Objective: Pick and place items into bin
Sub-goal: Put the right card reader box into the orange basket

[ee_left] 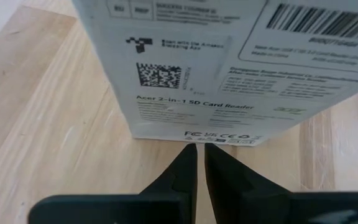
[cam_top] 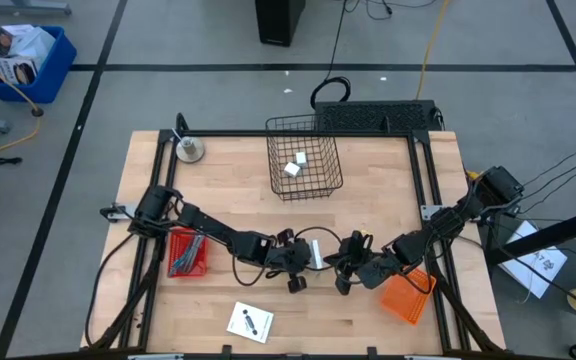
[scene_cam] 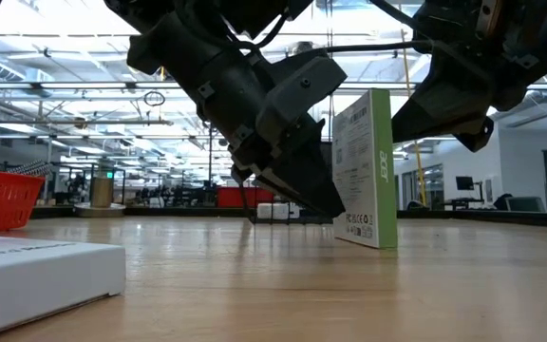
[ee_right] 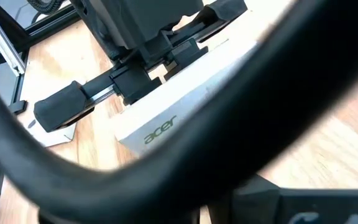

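Right now the left gripper (ee_left: 201, 163) has its two dark fingers nearly closed, only a thin gap between the tips, with nothing held; the tips hover a little above the wood just in front of the lower edge of a white Acer card-reader box (ee_left: 229, 74). That box stands upright on its narrow edge on the wooden table (cam_top: 388, 190), its green side showing in the low view (scene_cam: 367, 166). From above, the left arm reaches from the table's left edge across to the middle near the front, bent low, with its gripper (cam_top: 296, 262) tilted down toward the board.

The right gripper (cam_top: 350, 268) is just beside the box on the other side, its arm coming in from the right edge; its fingers are closed. A black cable crosses most of the right wrist view, hiding much of it.

Around them: a wire basket (cam_top: 305, 160) stands at the back middle of the table with two small white blocks (cam_top: 296, 165) inside. A red tray (cam_top: 187, 252) sits near the left edge holding a grey tool. An orange tray (cam_top: 409, 294) lies tilted at the right front. A white box with black marks (cam_top: 250, 322) lies flat at the front edge, well apart from the grippers. A round metal weight (cam_top: 189, 150) rests at the back left corner.
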You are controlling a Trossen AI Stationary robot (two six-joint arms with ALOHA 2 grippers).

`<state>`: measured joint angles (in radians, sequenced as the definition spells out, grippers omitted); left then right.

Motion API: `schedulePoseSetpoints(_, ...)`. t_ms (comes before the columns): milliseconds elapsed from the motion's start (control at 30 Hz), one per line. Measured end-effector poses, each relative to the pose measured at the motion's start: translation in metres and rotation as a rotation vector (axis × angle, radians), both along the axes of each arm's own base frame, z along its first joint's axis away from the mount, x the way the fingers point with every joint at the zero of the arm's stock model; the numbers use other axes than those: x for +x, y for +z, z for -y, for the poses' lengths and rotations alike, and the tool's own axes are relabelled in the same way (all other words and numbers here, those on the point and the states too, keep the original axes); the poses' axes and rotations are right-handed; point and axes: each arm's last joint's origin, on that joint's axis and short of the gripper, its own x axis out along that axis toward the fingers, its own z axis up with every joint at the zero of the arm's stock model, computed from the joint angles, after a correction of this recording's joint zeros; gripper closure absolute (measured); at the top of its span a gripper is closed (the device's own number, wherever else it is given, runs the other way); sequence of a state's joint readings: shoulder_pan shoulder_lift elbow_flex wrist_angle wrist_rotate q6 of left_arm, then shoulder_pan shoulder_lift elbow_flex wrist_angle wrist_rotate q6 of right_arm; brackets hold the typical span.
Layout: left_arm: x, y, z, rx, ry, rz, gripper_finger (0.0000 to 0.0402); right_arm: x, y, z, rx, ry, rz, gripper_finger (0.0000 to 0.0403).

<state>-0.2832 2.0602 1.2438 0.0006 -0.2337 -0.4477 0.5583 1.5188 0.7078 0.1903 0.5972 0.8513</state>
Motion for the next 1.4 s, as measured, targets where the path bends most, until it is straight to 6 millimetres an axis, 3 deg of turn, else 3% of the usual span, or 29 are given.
schedulePoseSetpoints(433, -0.002, -0.002, -0.001, 0.012, 0.004, -0.033, 0.0366, -0.001, -0.001, 0.0, 0.006, 0.021, -0.024, 0.0403)
schedulePoseSetpoints(700, -0.007, -0.007, -0.003, 0.036, 0.002, -0.103, 0.0366, -0.009, -0.011, 0.005, -0.086, 0.029, -0.153, 0.0403)
schedulePoseSetpoints(933, -0.008, -0.007, -0.004, 0.049, -0.007, -0.114, 0.0366, -0.007, -0.01, 0.009, -0.123, 0.041, -0.155, 0.0403)
schedulePoseSetpoints(1067, -0.011, 0.002, -0.006, 0.055, -0.008, -0.127, 0.0366, -0.008, -0.007, 0.009, -0.167, 0.079, -0.158, 0.0403)
schedulePoseSetpoints(1267, -0.018, 0.017, -0.008, 0.074, 0.005, -0.144, 0.0366, -0.015, 0.006, 0.018, -0.009, 0.016, -0.175, 0.0396)
schedulePoseSetpoints(1400, -0.021, 0.024, -0.008, 0.096, 0.016, -0.136, 0.0366, -0.023, 0.02, 0.026, 0.067, 0.012, -0.182, 0.0361)
